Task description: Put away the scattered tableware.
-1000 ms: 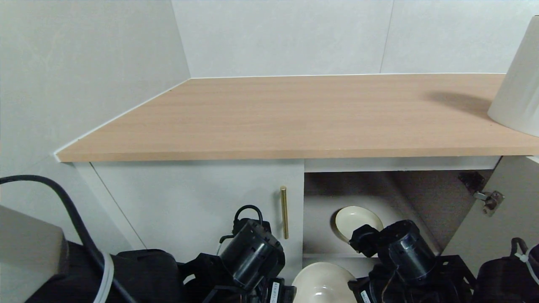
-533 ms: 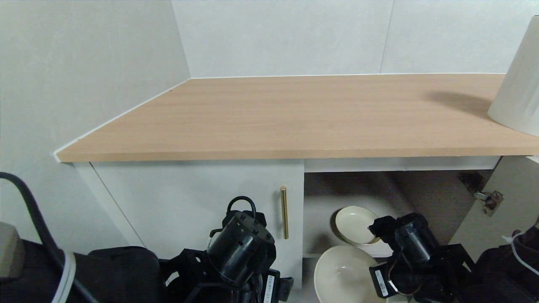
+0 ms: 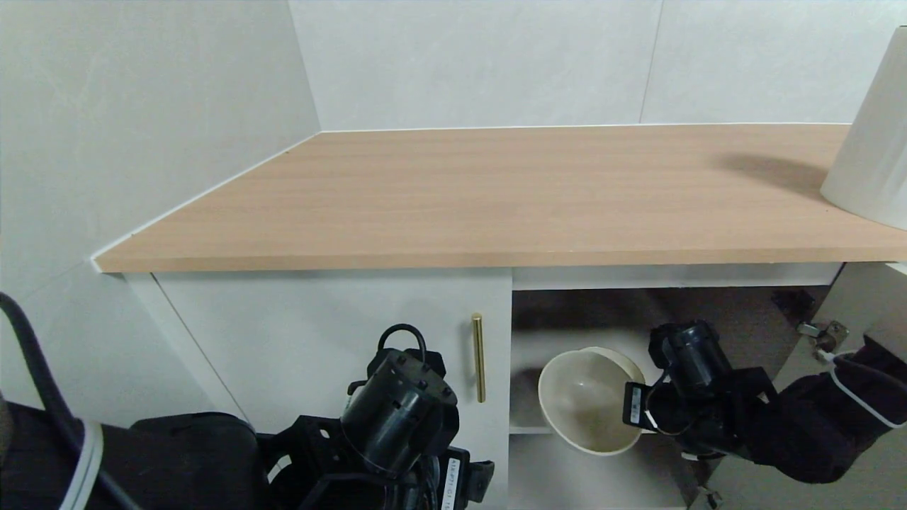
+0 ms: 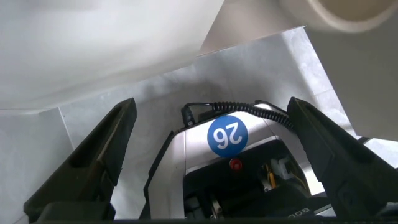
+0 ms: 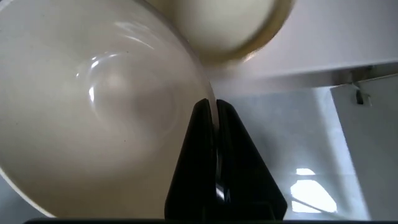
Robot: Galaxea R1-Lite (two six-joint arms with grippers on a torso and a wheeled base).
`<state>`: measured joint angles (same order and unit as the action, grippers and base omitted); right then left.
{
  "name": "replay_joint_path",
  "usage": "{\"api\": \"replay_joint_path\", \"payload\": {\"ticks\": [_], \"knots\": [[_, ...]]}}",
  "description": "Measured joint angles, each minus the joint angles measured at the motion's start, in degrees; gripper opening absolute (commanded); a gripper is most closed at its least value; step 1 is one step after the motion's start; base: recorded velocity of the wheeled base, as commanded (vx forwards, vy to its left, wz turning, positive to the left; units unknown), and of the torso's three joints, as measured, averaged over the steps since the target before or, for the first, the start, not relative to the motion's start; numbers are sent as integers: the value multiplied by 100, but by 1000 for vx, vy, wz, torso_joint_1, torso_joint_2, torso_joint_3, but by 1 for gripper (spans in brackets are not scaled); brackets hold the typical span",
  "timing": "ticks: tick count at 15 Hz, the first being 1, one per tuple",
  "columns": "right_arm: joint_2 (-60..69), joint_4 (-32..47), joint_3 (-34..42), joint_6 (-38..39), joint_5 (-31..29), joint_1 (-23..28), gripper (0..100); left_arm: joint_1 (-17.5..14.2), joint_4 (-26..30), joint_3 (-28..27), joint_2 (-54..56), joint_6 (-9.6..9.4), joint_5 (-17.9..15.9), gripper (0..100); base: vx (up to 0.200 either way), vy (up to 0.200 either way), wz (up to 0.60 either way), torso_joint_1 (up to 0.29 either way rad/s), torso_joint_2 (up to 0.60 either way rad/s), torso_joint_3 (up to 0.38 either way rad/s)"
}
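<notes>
A cream bowl (image 3: 587,400) hangs tilted on its side in front of the open cabinet, its hollow facing my head camera. My right gripper (image 3: 640,409) is shut on its rim, and the right wrist view shows the black fingers (image 5: 214,134) pinching the bowl (image 5: 99,112) wall. Behind it, a second cream dish (image 3: 615,353) lies on the cabinet shelf, mostly covered by the held bowl; the dish (image 5: 217,25) is beyond the rim in the right wrist view. My left gripper (image 4: 210,109) is low in front of the closed door, open with nothing between its fingers.
The closed left cabinet door has a brass handle (image 3: 478,358). The wooden countertop (image 3: 496,191) overhangs the opening. A white conical object (image 3: 871,142) stands at its right end. The right door is swung open on its hinge (image 3: 822,333). The shelf edge (image 3: 528,429) is just below the bowl.
My right gripper has carried the bowl forward toward the cabinet opening, tilting it, so it now covers most of the dish inside. The left arm has shifted slightly left.
</notes>
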<state>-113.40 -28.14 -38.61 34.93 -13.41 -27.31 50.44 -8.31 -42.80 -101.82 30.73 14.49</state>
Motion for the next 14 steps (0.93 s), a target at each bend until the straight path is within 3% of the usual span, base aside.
{"api": "replay_joint_path", "payload": {"ticks": [14], "knots": [[-844,441,-1204,974,-864,586,0,0,0,2,20,9,-2,100,0,0,0,0,0,0]]}}
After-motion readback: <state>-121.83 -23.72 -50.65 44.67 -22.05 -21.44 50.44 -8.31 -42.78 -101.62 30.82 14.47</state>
